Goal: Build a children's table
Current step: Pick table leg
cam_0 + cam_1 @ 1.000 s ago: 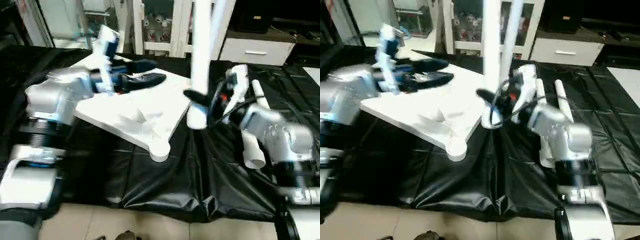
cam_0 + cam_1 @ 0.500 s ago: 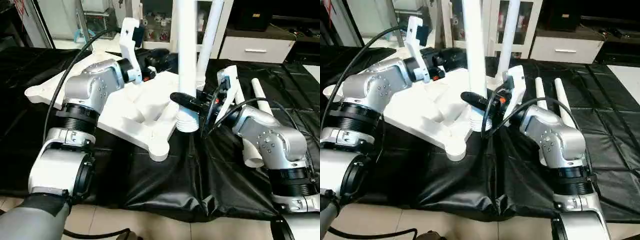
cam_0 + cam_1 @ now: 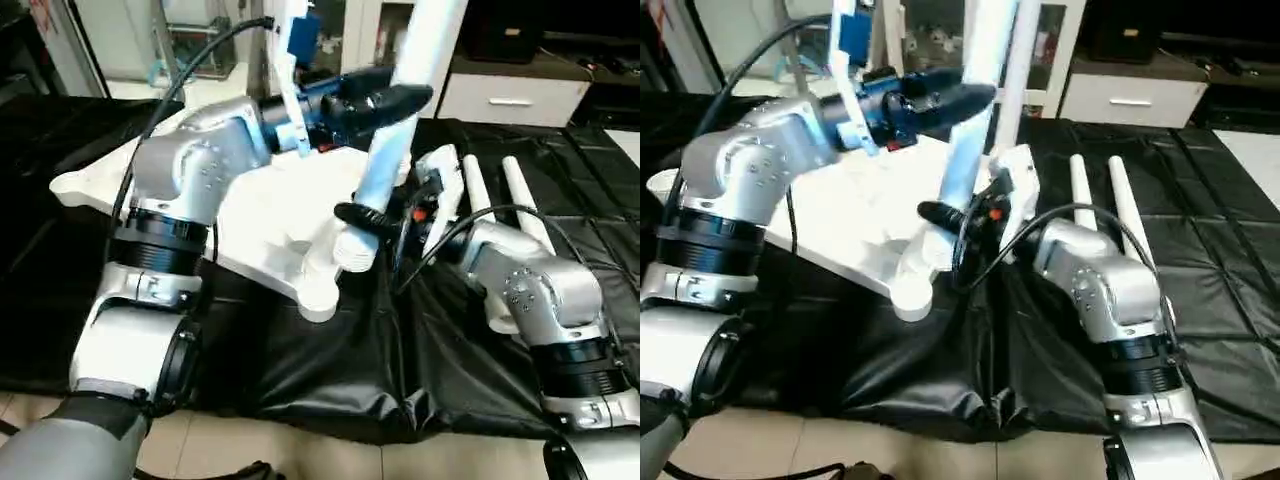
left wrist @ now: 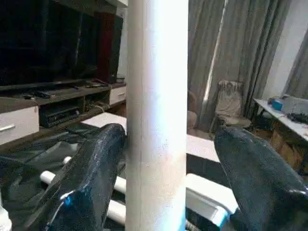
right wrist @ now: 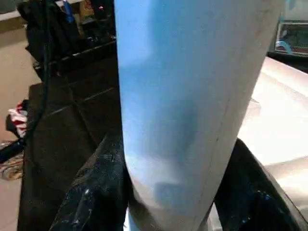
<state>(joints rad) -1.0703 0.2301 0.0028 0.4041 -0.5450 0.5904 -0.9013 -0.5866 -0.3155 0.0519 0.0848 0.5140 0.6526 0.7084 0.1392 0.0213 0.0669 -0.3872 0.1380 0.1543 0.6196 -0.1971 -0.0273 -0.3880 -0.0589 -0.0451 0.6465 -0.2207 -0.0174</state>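
Left eye view: leg [image 3: 385, 150] leaning over the tabletop [image 3: 265, 215], not socketed yet.
Right hand [image 3: 362, 218] clamps its lower end; left hand [image 4: 163, 163] straddles it higher up, fingers apart, one touching. On the desk [image 3: 330, 370], a slip or skewed entry could jam it.

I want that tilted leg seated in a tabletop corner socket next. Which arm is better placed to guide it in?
Right. The right gripper clamps the leg near its lower end, beside the tabletop; the left gripper stands open around it higher up.

Held leg [image 3: 385, 160] top cut off (upper edge), socket hidden
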